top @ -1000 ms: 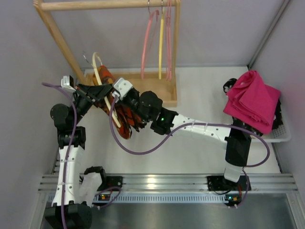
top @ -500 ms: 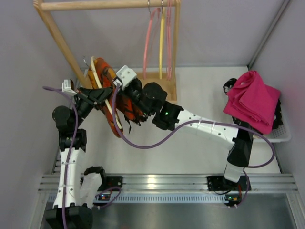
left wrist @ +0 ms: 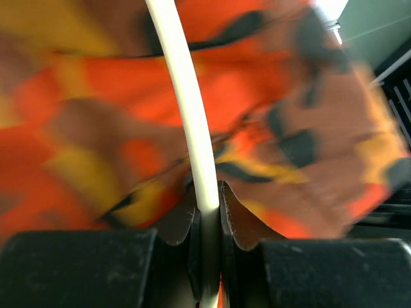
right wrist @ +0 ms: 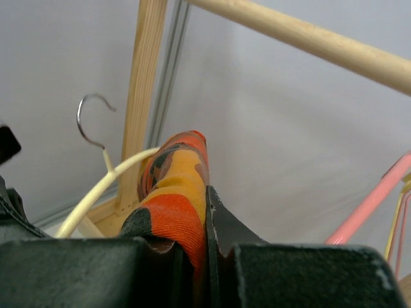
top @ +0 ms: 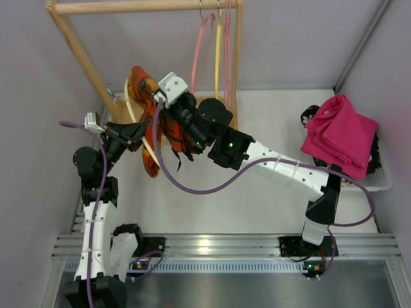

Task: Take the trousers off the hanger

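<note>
The orange camouflage trousers (top: 151, 138) hang over the cream hanger (top: 133, 109), held up in the air in front of the wooden rack. My left gripper (top: 136, 133) is shut on the hanger's arm; in the left wrist view the cream arm (left wrist: 189, 122) runs between the jaws, with the trousers (left wrist: 96, 128) behind. My right gripper (top: 159, 96) is shut on a fold of the trousers (right wrist: 176, 192), pinched between the jaws. The hanger's metal hook (right wrist: 90, 119) and cream arm (right wrist: 103, 189) show to the left in the right wrist view.
A wooden rack (top: 70, 38) stands at the back left, with pink hangers (top: 200, 58) and a yellow hanger (top: 218, 54) on its rail. A folded magenta cloth (top: 340, 135) lies on a white basket (top: 379, 179) at the right.
The right gripper has risen and the left has come down. The right gripper has pulled its fold of trousers up higher above the hanger.
</note>
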